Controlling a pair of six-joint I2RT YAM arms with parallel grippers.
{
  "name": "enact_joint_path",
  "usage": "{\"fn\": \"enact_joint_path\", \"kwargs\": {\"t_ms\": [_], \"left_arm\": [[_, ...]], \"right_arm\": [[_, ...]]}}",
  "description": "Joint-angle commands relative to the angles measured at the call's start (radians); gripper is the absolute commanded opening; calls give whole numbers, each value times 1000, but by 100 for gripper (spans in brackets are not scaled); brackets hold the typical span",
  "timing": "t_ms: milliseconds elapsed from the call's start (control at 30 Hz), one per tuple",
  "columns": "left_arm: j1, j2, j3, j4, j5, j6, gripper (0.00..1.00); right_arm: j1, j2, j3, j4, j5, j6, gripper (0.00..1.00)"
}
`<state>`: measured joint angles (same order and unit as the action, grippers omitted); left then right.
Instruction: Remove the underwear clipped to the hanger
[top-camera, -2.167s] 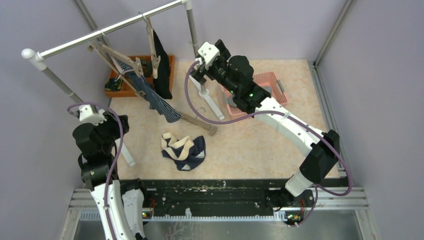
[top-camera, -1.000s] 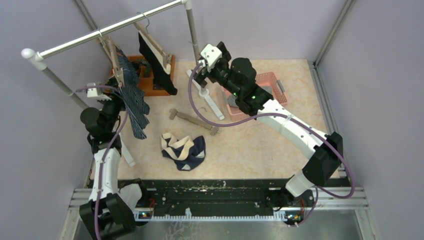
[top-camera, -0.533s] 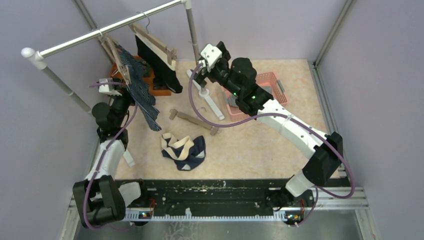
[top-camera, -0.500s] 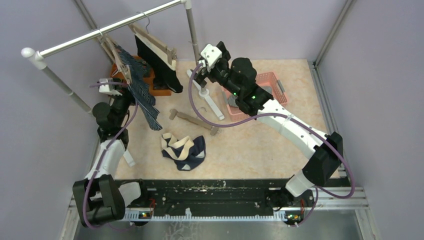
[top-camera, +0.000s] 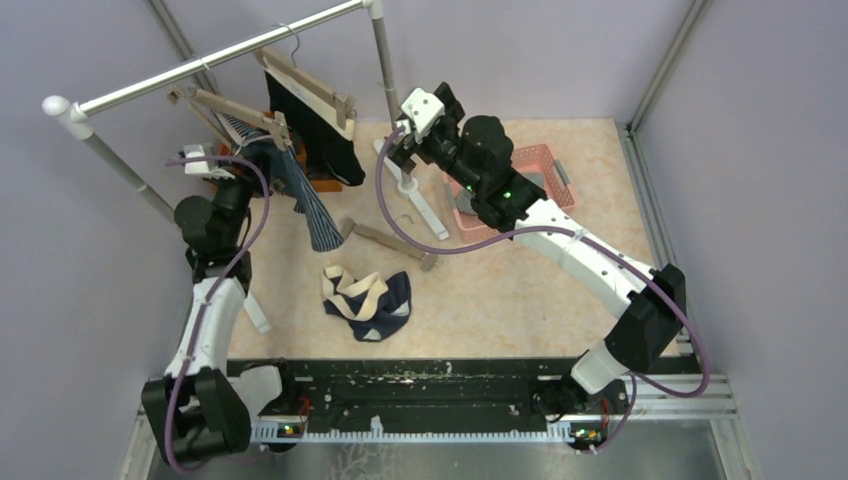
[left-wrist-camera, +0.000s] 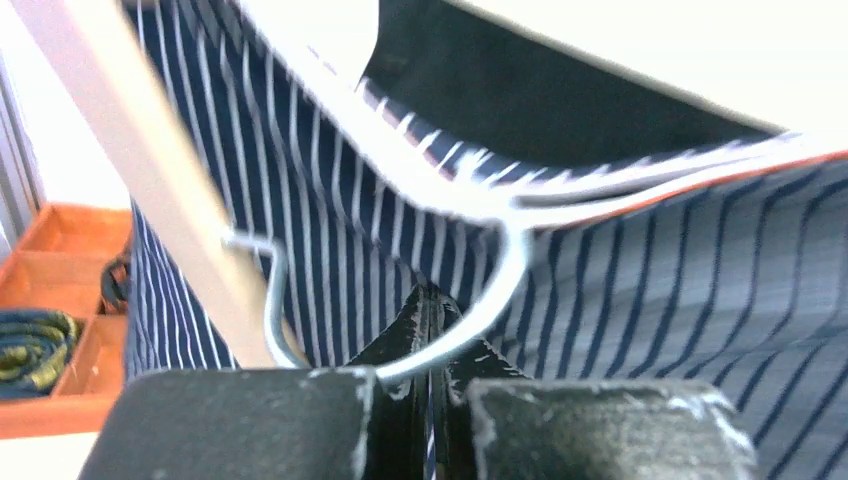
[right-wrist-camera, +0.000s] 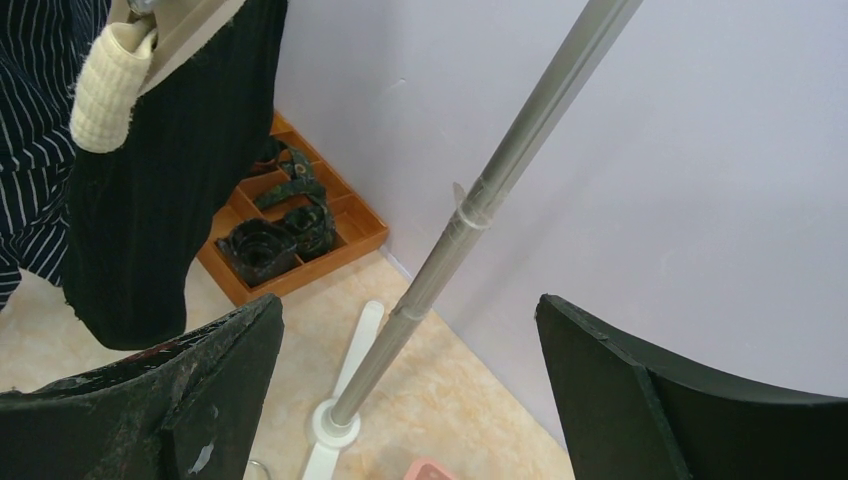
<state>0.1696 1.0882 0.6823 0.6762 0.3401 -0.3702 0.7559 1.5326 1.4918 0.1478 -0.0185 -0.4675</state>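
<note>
Striped underwear (left-wrist-camera: 650, 300), pinched in closed left claw (left-wrist-camera: 432, 312)

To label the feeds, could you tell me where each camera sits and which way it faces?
Top external: above and behind the left arm and right arm, both shown, looking down on the rack and table.
Left wrist: on the left arm, facing the striped underwear; left pincer shut on it.
Right wrist: on the right arm, facing the rack post and black underwear; right pincer open below.
Shared: all three show the striped underwear.
</note>
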Motion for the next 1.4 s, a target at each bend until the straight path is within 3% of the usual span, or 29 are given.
{"fn": "enact_joint_path", "kwargs": {"t_ms": [0, 300, 400, 533, 733, 1067, 1367], "left_arm": [[-6, -140, 117, -174, -9, 55, 0], [-8, -304, 105, -368, -63, 84, 0], [-8, -323, 85, -364, -45, 64, 12], [-7, -323, 117, -460, -8, 76, 40], [-8, -397, 108, -584, -53, 85, 56], [-14, -423, -25, -525, -370, 47, 59], [-126, -228, -30, -348, -439, 61, 62]], "right_arm": [[-14, -21, -19, 54, 8, 9, 97], [-29, -47, -66, 91, -44, 75, 97], [-28, -57, -74, 87, -46, 83, 98], [-29, -67, -72, 67, -48, 90, 99], [-29, -83, -78, 58, -50, 96, 99], [-29, -94, -85, 61, -58, 100, 99], [-29, -95, -69, 18, -54, 73, 99]]}}
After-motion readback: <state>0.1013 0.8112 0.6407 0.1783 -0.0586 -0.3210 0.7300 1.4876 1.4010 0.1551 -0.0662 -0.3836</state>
